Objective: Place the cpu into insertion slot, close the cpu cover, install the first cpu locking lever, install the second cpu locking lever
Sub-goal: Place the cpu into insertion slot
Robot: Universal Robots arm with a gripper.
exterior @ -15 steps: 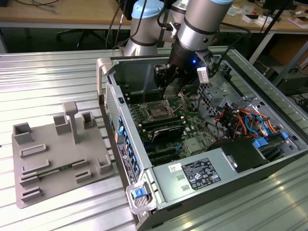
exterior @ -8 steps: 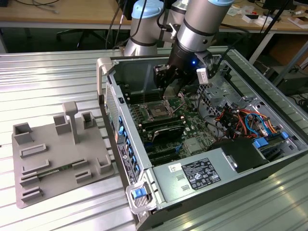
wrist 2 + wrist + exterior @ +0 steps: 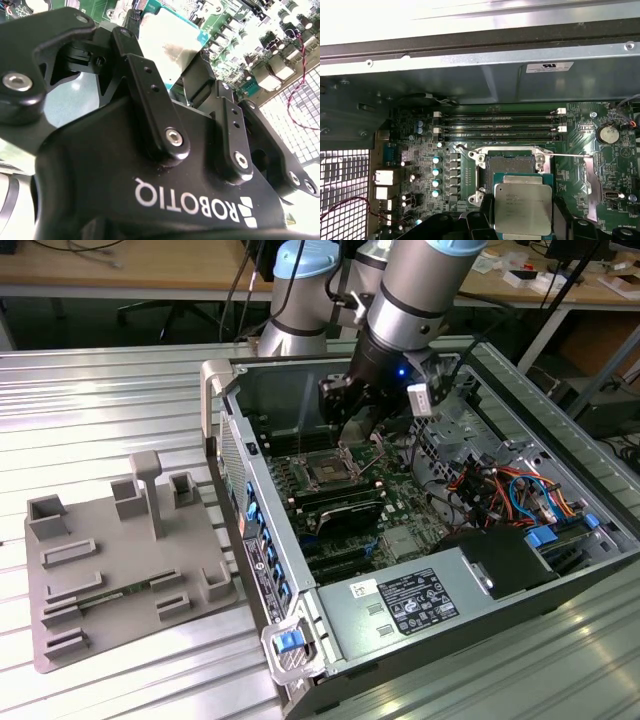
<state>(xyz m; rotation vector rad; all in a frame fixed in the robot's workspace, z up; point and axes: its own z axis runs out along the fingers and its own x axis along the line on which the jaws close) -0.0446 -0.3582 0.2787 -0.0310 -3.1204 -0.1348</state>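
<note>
one cpu (held), one insertion slot

Exterior view: tray at 9 o'clock of computer case; gripper at 1 o'clock of socket. First wrist view: gripped chip beside socket.

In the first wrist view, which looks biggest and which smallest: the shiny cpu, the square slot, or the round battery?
1. The cpu and the insertion slot look about alike; the cpu is nearer the camera and covers part of the slot, so no ranking.
2. The round battery, clearly smallest.
</note>
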